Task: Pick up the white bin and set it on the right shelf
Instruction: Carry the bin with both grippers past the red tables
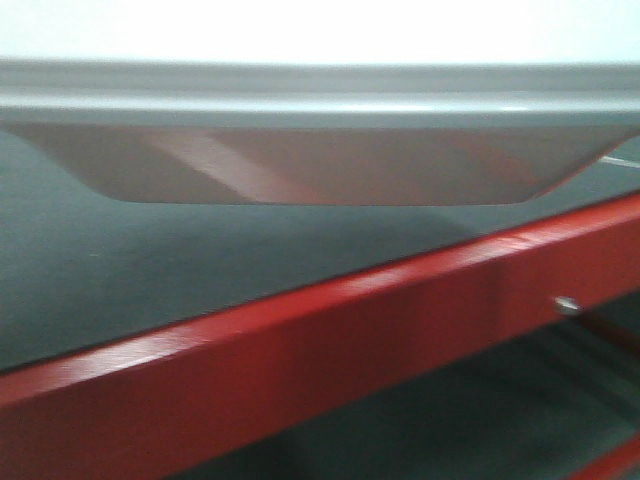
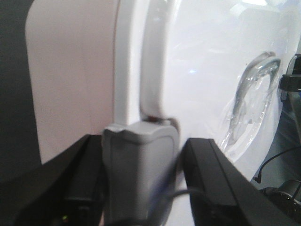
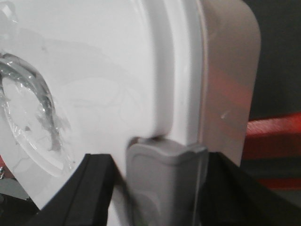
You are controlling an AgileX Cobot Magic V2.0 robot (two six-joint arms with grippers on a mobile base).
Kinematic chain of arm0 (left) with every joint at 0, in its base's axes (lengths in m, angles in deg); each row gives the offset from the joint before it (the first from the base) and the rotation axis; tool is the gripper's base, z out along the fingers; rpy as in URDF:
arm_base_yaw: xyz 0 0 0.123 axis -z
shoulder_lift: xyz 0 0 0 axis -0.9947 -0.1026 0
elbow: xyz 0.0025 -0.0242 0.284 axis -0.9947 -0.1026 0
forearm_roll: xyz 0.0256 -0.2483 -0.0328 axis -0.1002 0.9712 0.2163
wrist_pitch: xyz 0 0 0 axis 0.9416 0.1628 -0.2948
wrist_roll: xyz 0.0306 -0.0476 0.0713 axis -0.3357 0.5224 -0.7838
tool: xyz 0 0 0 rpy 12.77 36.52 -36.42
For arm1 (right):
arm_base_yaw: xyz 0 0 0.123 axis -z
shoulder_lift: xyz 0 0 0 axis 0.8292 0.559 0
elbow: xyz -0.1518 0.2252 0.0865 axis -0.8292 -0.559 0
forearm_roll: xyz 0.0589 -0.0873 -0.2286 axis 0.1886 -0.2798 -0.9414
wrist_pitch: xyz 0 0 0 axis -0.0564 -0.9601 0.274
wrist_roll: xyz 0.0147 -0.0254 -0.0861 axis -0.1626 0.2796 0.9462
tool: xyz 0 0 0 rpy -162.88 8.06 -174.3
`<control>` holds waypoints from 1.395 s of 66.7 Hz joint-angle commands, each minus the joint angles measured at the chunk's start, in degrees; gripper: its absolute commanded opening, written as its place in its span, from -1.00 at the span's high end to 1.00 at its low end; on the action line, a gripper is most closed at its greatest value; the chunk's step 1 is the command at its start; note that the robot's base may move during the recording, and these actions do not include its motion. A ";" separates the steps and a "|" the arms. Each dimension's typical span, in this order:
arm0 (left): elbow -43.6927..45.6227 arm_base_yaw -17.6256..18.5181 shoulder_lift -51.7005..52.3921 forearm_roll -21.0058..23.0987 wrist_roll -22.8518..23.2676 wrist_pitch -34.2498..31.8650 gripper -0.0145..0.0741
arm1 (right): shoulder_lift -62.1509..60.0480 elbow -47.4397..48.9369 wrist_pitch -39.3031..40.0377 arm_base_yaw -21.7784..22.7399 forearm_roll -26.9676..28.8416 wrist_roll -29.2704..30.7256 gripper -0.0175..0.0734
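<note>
Red-framed stand [image 1: 300,340], dark deck [image 1: 150,270]

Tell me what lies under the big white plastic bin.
Below the translucent white plastic bin lies a dark flat shelf board edged by a glossy red metal rail. The bin hides the board farther back.

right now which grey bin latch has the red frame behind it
The grey latch in the right gripper: a red frame shows past it; by the left gripper's latch no frame is in view.
</note>
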 commanded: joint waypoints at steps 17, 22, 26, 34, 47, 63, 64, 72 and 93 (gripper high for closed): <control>1.73 0.80 1.04 9.19 -0.81 3.67 0.25 | -0.95 1.53 -5.28 -0.55 8.92 0.20 -0.13; 1.73 0.80 1.04 9.19 -0.81 3.67 0.25 | -0.95 1.53 -5.28 -0.55 8.92 0.20 -0.13; 1.73 0.80 1.04 9.19 -0.81 3.67 0.25 | -0.95 1.53 -5.28 -0.55 8.92 0.20 -0.13; 1.73 0.80 1.04 9.19 -0.81 3.67 0.25 | -0.95 1.53 -5.28 -0.55 8.92 0.20 -0.13; 1.73 0.80 1.04 9.19 -0.81 3.67 0.25 | -0.95 1.53 -5.28 -0.55 8.92 0.20 -0.13; 1.73 0.80 1.04 9.19 -0.81 3.67 0.25 | -0.95 1.53 -5.28 -0.55 8.92 0.20 -0.13; 1.73 0.80 1.04 9.19 -0.81 3.67 0.25 | -0.95 1.53 -5.28 -0.55 8.92 0.20 -0.13; 1.73 0.80 1.04 9.19 -0.81 3.67 0.25 | -0.95 1.53 -5.28 -0.55 8.92 0.20 -0.13; 1.73 0.80 1.04 9.19 -0.81 3.67 0.25 | -0.95 1.53 -5.28 -0.55 8.92 0.20 -0.13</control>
